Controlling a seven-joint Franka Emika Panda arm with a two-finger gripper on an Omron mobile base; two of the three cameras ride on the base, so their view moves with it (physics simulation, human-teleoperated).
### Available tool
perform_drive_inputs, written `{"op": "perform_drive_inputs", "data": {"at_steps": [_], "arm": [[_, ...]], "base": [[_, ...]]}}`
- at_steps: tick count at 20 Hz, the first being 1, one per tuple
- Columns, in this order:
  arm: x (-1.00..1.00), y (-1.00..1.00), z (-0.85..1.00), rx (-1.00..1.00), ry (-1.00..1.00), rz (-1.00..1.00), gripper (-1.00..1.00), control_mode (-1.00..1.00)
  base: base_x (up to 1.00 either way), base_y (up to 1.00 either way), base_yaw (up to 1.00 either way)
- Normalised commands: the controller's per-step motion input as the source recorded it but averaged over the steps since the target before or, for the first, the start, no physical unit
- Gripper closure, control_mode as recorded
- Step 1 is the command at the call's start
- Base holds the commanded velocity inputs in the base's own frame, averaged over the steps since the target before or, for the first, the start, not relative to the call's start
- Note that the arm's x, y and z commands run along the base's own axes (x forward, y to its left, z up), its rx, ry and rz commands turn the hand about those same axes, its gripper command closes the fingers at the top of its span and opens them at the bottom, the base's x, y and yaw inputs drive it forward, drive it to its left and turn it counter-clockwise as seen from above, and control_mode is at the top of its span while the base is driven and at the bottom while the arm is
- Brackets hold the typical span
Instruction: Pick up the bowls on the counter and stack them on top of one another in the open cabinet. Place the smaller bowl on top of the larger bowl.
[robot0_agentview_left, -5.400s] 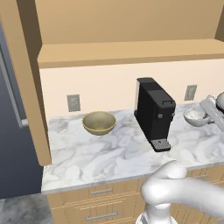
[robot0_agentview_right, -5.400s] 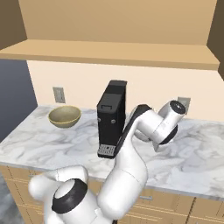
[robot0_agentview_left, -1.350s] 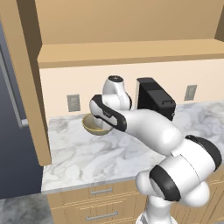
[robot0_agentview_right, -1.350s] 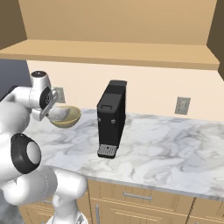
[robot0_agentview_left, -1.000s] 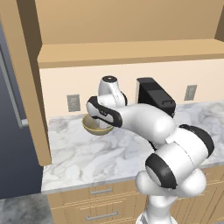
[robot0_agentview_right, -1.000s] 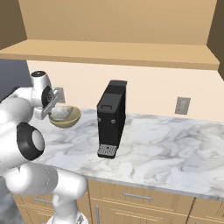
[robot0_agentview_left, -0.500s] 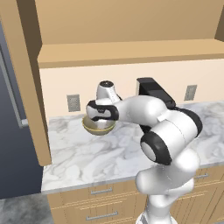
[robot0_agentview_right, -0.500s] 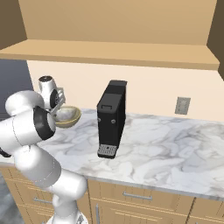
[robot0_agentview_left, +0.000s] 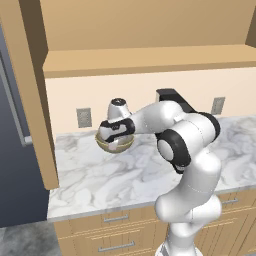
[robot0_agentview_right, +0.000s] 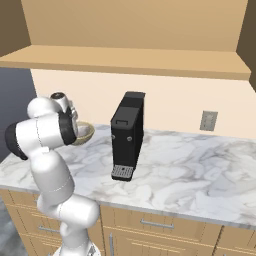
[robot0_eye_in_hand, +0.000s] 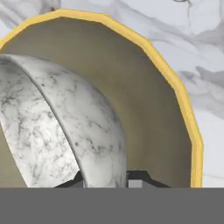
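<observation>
The larger bowl (robot0_agentview_left: 115, 145) (robot0_agentview_right: 83, 131), olive-gold with a lighter rim, sits on the counter (robot0_agentview_left: 130, 175) at the back left. My gripper (robot0_agentview_left: 116, 136) (robot0_eye_in_hand: 105, 178) points down into it, shut on the wall of the smaller bowl (robot0_eye_in_hand: 52, 127). That pale grey-white bowl hangs tilted on edge inside the larger bowl (robot0_eye_in_hand: 148, 100), its wall between my fingertips (robot0_eye_in_hand: 138, 176). I cannot tell whether the two bowls touch. The open cabinet (robot0_agentview_left: 150, 60) (robot0_agentview_right: 125, 57) runs above the counter, with its wooden shelf bare.
A black coffee machine (robot0_agentview_right: 128, 135) (robot0_agentview_left: 172, 96) stands right of the bowls. Wall outlets (robot0_agentview_left: 84, 117) (robot0_agentview_right: 208, 121) are on the backsplash. A tall wooden cabinet side (robot0_agentview_left: 37, 100) and a dark fridge (robot0_agentview_left: 12, 150) close off the left end. Drawers (robot0_agentview_right: 160, 225) sit below.
The arm swung from right of the coffee machine to the olive bowl, carrying the small bowl. In the last half second the hand sank slightly into the olive bowl.
</observation>
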Motion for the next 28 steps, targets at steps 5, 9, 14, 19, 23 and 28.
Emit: {"op": "perform_drive_inputs", "data": {"at_steps": [5, 9, 14, 19, 23, 28], "arm": [[0.25, 0.15, -0.14, 0.00, -0.02, 0.00, 1.00, -1.00], [0.06, 0.12, -0.10, 0.00, -0.01, 0.00, 1.00, -1.00], [-0.16, 0.24, -0.06, 0.00, 0.00, -0.02, -1.00, -1.00], [-0.43, 0.19, 0.08, -0.01, -0.01, -0.08, -1.00, -1.00], [-0.63, 0.03, 0.42, -0.02, -0.05, -0.08, -1.00, -1.00], [-0.65, 0.08, 0.34, 0.00, 0.00, -0.08, -1.00, -1.00]], "base": [[0.00, 0.00, 0.00], [0.00, 0.00, 0.00], [0.00, 0.00, 0.00], [0.00, 0.00, 0.00], [0.00, 0.00, 0.00], [0.00, 0.00, 0.00]]}}
